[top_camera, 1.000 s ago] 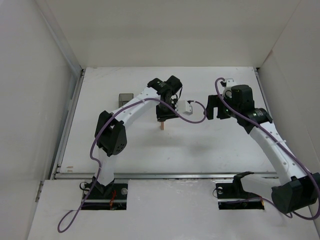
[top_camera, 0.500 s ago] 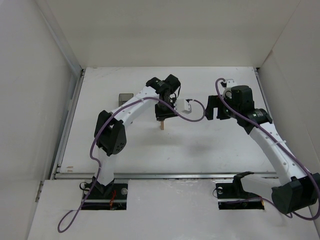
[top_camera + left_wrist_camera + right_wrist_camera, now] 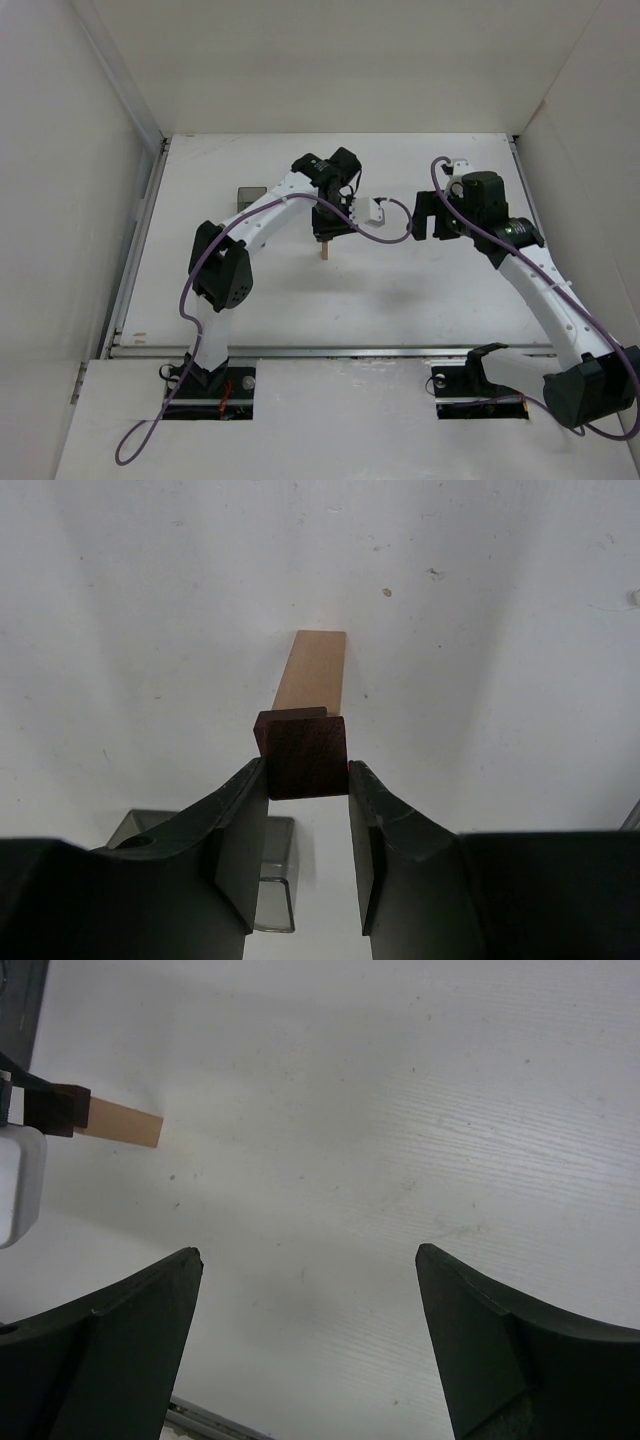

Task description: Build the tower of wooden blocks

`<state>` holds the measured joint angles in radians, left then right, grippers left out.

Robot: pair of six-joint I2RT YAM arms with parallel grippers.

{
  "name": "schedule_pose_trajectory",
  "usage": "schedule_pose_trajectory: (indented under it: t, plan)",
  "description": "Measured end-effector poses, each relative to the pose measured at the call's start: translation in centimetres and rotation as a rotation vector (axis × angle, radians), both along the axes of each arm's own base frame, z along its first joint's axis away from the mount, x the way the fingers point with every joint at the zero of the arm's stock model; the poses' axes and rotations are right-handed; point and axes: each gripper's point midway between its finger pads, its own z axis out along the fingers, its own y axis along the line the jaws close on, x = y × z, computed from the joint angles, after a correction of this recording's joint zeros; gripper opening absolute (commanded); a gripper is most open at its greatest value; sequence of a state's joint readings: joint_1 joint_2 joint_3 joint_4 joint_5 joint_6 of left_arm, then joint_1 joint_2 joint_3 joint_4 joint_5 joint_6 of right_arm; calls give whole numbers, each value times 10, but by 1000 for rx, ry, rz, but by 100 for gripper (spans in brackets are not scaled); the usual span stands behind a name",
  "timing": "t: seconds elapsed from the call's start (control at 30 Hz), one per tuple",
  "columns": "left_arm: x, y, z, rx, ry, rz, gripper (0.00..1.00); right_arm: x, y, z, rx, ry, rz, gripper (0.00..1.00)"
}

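Observation:
A slim light tan piece (image 3: 313, 670) stands upright on the white table; it shows in the top view (image 3: 325, 253) just below my left gripper (image 3: 326, 232). In the left wrist view my left gripper (image 3: 308, 770) is shut on a small dark reddish-brown block (image 3: 300, 752) and holds it on the top end of the tan piece. In the right wrist view the tan piece (image 3: 122, 1124) and the dark block (image 3: 56, 1108) show at the far left. My right gripper (image 3: 308, 1252) is open and empty, apart to the right of the tower (image 3: 425, 225).
A dark translucent rectangular bin (image 3: 249, 196) sits on the table left of the left gripper; it shows behind the fingers in the left wrist view (image 3: 272, 878). A white camera housing is fixed to the left wrist, on the side toward the right gripper. White walls enclose the table.
The left wrist has shifted very slightly with the dark block still in its jaws. The right arm has not moved.

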<state>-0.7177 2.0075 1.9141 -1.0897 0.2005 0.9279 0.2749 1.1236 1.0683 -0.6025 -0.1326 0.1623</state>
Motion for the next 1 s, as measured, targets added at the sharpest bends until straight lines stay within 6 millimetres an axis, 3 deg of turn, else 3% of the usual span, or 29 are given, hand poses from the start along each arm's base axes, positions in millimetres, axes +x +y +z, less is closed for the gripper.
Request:
schedule_pose_trajectory:
  t: [1.0]
  plan:
    - [4,3,0,18,-19,-3,32,-3,0,5,15,-14,-9,93]
